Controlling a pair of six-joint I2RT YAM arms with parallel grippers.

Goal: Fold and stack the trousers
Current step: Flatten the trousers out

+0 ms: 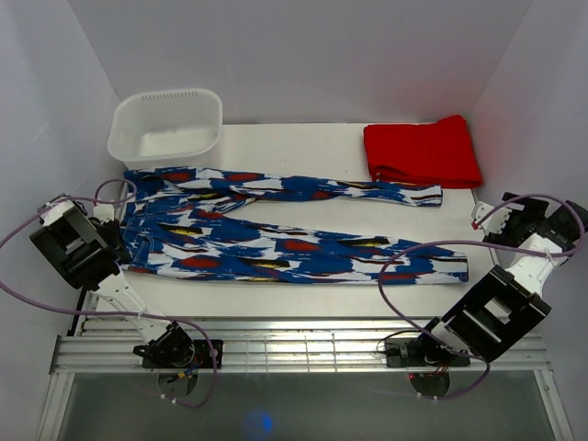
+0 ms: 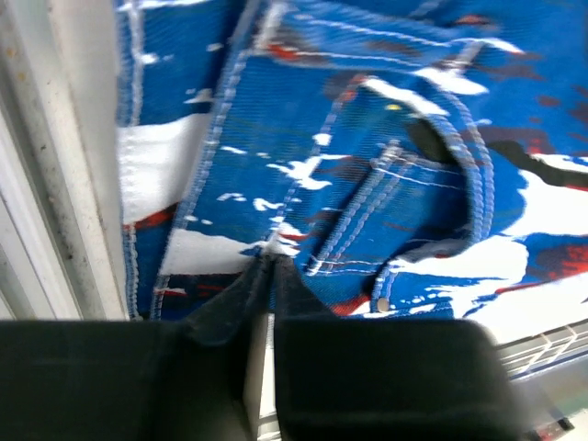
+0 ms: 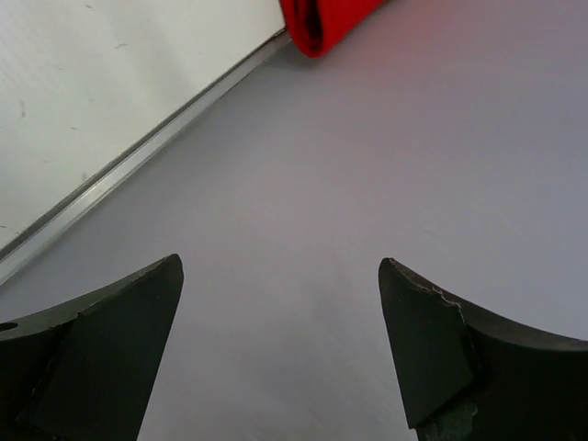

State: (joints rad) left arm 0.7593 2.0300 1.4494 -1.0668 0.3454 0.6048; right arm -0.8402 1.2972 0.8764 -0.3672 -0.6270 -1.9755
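Black blocky housings (image 1: pixel 69 243), white links (image 1: pixel 119 294), looping purple cables (image 1: pixel 432 243) — dark tool fingers (image 3: pixel 101 349)

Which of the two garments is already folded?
The plain red garment at the far right; the blue-printed trousers lie spread out at full length, legs apart.

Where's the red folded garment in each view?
Top external: red folded garment at the far right corner of the table.
Left wrist: not in it; the trousers fill the frame.
Right wrist: top edge, centre.
Shared landmark: the table-wall seam beside it, in the top and right wrist views.
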